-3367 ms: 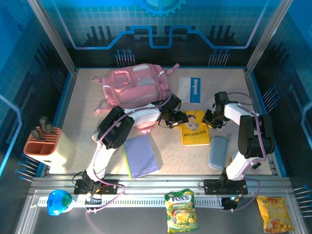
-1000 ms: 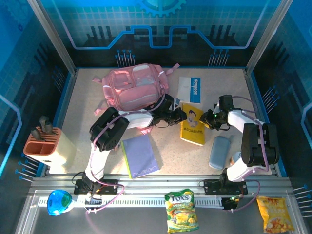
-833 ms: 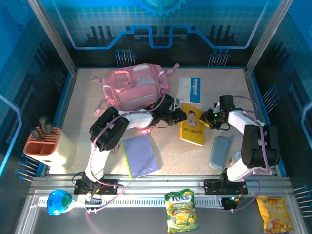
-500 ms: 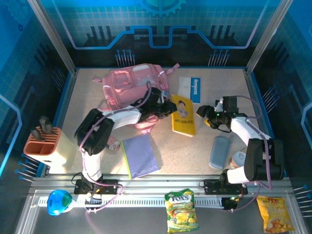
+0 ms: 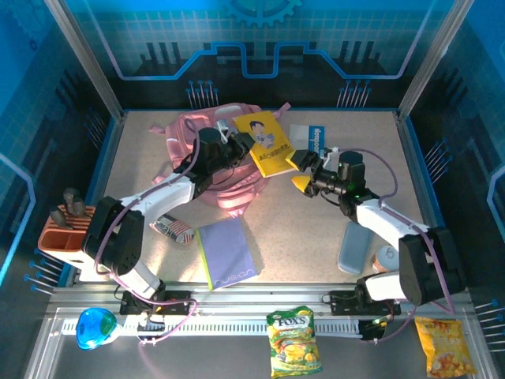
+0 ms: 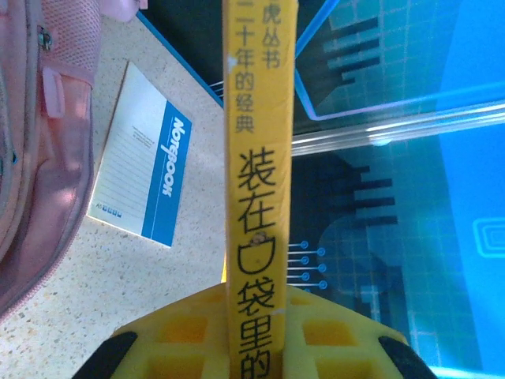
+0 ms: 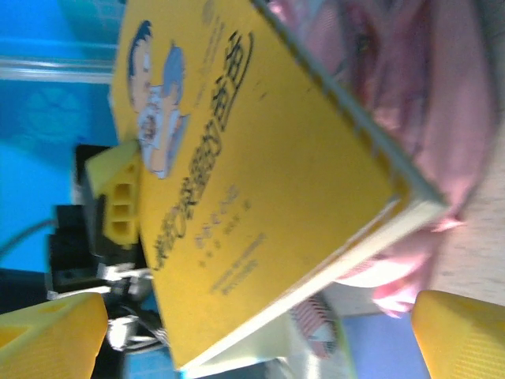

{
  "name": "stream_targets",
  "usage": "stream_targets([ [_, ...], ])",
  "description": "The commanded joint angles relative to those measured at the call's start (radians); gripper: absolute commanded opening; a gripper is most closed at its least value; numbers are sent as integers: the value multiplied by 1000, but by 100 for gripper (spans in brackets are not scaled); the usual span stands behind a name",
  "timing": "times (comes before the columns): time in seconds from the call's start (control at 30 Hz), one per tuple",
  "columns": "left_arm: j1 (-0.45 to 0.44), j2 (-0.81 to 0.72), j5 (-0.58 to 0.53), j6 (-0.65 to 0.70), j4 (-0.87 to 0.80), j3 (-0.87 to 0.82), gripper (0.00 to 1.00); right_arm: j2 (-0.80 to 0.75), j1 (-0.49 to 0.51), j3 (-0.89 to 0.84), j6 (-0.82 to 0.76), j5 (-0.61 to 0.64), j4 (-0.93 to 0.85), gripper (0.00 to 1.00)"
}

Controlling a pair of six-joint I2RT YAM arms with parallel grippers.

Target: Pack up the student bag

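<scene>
Since a second ago the yellow book [image 5: 264,142] has come up off the counter [image 5: 142,170], where it lay to the right of the bag, and now hangs tilted over the bag's far end. My left end effector [image 5: 237,148] is clamped on it, and the left wrist view has the spine pinched between the yellow pads [image 6: 185,335]. My right end effector [image 5: 299,170] was at the book's right edge a second ago. It has let go and now stands with its jaws wide apart just beside the book's lower right corner. The student bag [image 5: 188,130] sits at the far left of the counter. It is pink soft fabric that lay flatter before and now bunches under my left arm, and I cannot tell whether its mouth is open. A small striped pouch [image 5: 173,229] has come into sight where the left arm used to be. The blue-and-white notebook [image 5: 310,136] is unmoved. At the left edge, the orange-and-cream holder [image 5: 77,238] has three dark handles [image 5: 68,207] standing in its slots.
</scene>
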Motion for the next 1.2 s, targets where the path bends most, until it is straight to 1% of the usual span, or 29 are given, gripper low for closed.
stream_targets([
  [0.0, -5, -55, -64, -101, 161, -29, 0, 58, 47, -21, 228, 33, 294, 100],
  [0.13, -4, -61, -70, -164, 221, -61, 0, 102, 99, -2, 263, 82, 339, 98],
  [0.23, -4, -76, -79, -181, 226, -79, 0, 118, 131, 26, 245, 115, 330, 92],
  [0.33, -3, -93, -84, -180, 212, -89, 0, 130, 153, 34, 246, 154, 356, 82],
  [0.4, -3, -105, -86, -176, 188, -94, 0, 137, 169, 23, 257, 193, 410, 73],
  [0.5, -3, -114, -92, -172, 174, -106, 0, 132, 187, 15, 249, 241, 424, 67],
  [0.57, 0, -121, -89, -167, 172, -113, 0, 132, 192, 13, 239, 258, 415, 60],
  [0.63, 2, -125, -81, -164, 162, -117, 0, 137, 192, 10, 233, 272, 414, 49],
  [0.67, 4, -128, -75, -161, 155, -117, 0, 140, 193, 9, 228, 281, 422, 41],
  [0.7, 6, -130, -68, -158, 141, -116, 2, 144, 194, 10, 222, 289, 423, 34],
  [0.73, 10, -130, -58, -150, 123, -112, 7, 146, 193, 12, 216, 292, 416, 26],
  [0.77, 15, -131, -48, -133, 96, -105, 15, 147, 193, 17, 200, 295, 403, 19],
  [0.8, 20, -130, -40, -105, 58, -94, 24, 146, 192, 25, 176, 294, 381, 15],
  [0.87, 36, -124, -21, -41, -32, -68, 38, 139, 189, 45, 120, 305, 309, 8],
  [0.9, 45, -121, -15, -6, -72, -59, 46, 129, 189, 55, 82, 321, 270, 5],
  [1.0, 78, -120, 4, 117, -200, -30, 59, 101, 187, 106, -50, 371, 136, 2],
  [1.07, 92, -126, -30, 223, -337, 5, 65, 89, 184, 153, -139, 406, 38, 1],
  [1.17, 103, -118, -103, 406, -502, 59, 76, 89, 174, 211, -258, 443, -60, 0],
])
